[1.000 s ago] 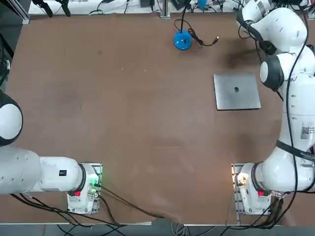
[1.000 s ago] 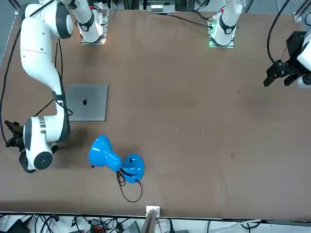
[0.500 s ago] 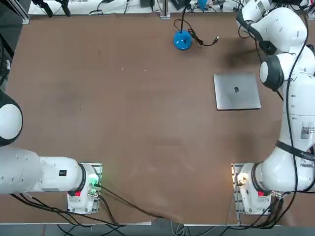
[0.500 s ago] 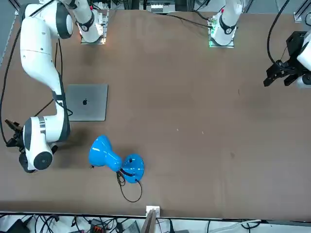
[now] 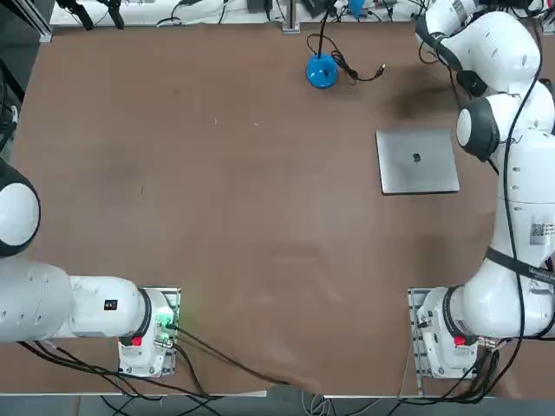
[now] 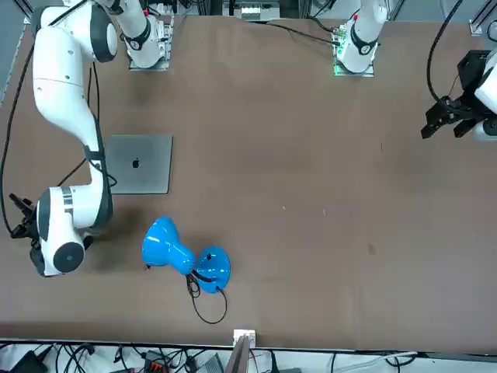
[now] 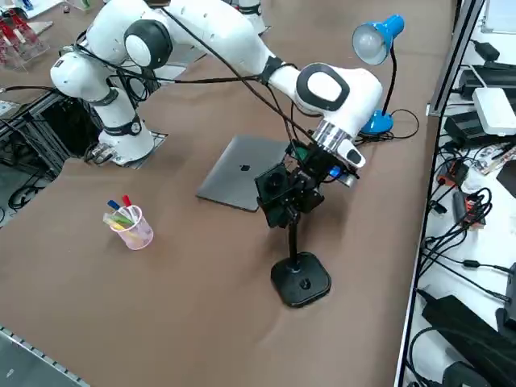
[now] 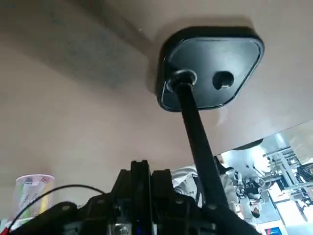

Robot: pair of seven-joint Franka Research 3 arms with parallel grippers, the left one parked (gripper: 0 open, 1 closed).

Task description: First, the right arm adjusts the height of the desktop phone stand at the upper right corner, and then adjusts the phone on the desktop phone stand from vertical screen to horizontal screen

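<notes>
The black phone stand shows in the right side view, with its rounded base (image 7: 301,280) on the table near the edge and its thin pole (image 7: 290,239) upright. At the pole's top is a dark block, the gripper with its wrist camera. My right gripper (image 7: 297,190) is pressed in against that top. The wrist view looks down the pole (image 8: 196,128) to the base (image 8: 211,67). The room shows there, beyond the table edge. In the top view the white right arm (image 5: 492,52) covers the stand.
A closed grey laptop (image 7: 242,171) lies just behind the stand. A blue desk lamp (image 7: 372,37) with a black cable stands further back. A clear cup of pens (image 7: 129,224) sits toward the arm's base. Cables and devices crowd the shelf beyond the table edge (image 7: 423,201).
The right arm's wrist and upper links have shifted very slightly at the stand. The stand, laptop and lamp have not moved.
</notes>
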